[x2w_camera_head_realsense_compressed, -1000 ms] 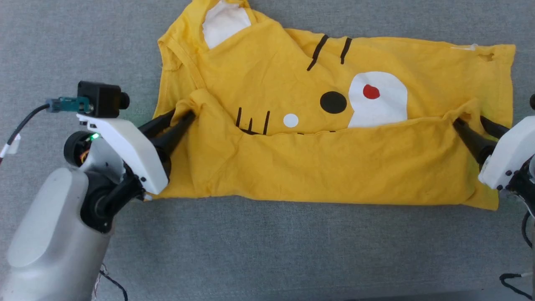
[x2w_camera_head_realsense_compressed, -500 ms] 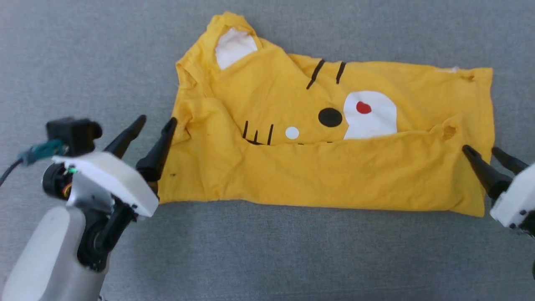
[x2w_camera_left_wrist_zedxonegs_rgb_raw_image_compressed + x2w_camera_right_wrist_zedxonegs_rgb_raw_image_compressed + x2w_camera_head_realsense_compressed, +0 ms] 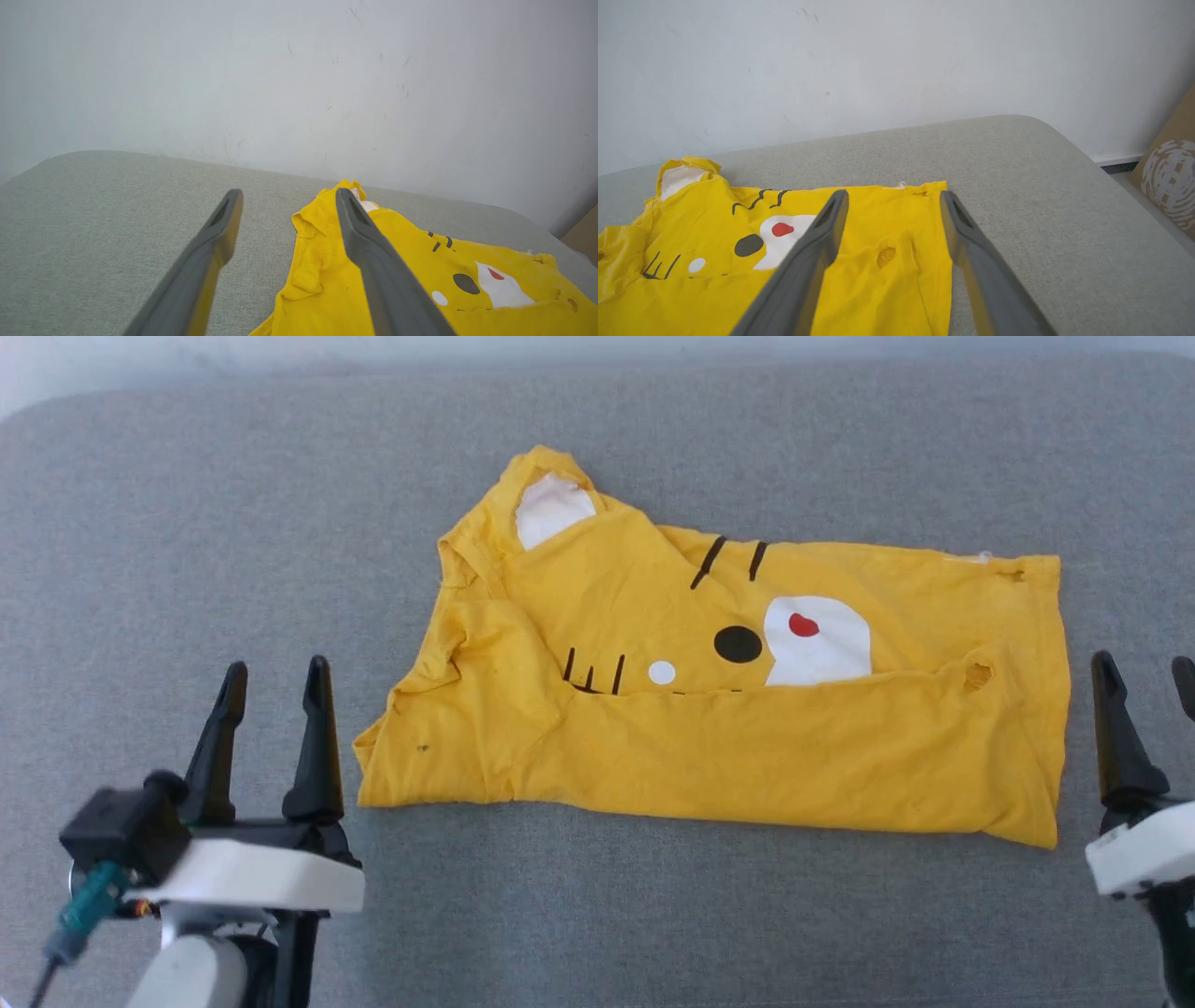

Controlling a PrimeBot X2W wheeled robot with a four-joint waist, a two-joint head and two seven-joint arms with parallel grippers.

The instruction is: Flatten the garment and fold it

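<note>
The bright yellow thin-fabric T-shirt (image 3: 747, 756) lies lengthwise between your left jaws and right jaws; both stand open, empty, beside its ends.

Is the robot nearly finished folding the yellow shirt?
Partway. One fold looks done: the garment lies mostly flat with its near edge turned up over part of the white oval. The left gripper and right gripper sit open beside it, holding nothing. It's long, so more folds likely remain.
</note>
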